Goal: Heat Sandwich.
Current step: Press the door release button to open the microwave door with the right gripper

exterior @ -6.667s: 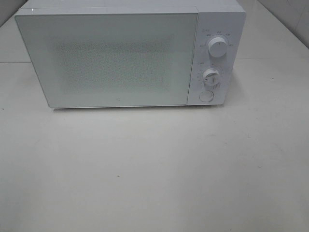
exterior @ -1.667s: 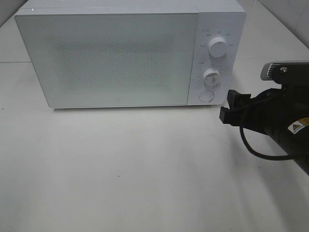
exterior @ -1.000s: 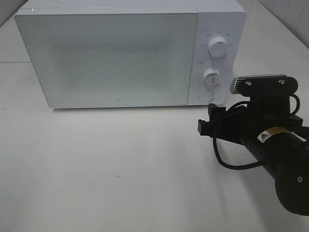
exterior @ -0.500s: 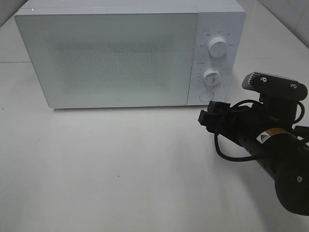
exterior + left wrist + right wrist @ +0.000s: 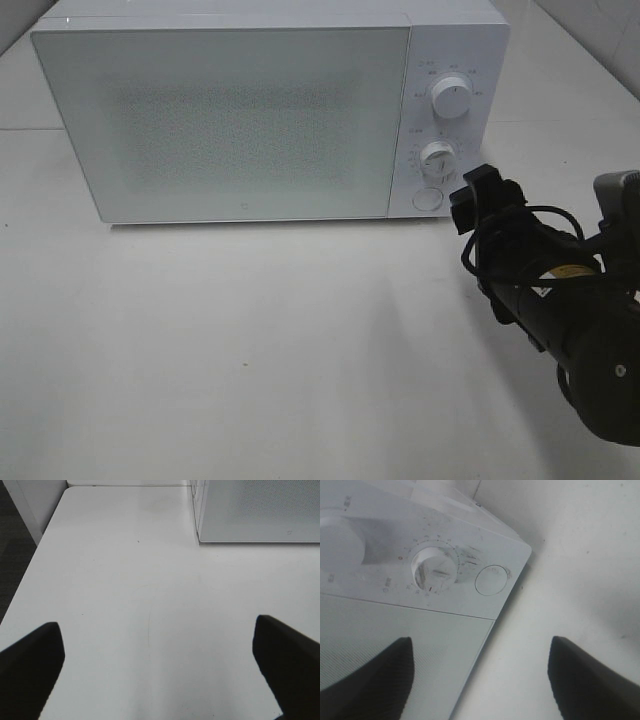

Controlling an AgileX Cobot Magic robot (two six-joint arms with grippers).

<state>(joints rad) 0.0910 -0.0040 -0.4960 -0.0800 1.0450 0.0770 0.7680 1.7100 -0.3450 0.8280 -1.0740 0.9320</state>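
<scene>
The right tool (image 5: 474,200), jaws wide and empty, is held just beside the round button (image 5: 428,199) of the closed microwave (image 5: 230,120). The left tool (image 5: 160,675) is spread wide too. No sandwich is seen. The lower dial (image 5: 437,157) could be struck if aim drifts.

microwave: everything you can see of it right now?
The microwave is a white box, glossy plastic or painted metal, upright on the white table. Its pale speckled door is shut. The control panel stacks two round dials above a round button. The right gripper, open, hangs beside that lower corner, apparently not touching.
</scene>
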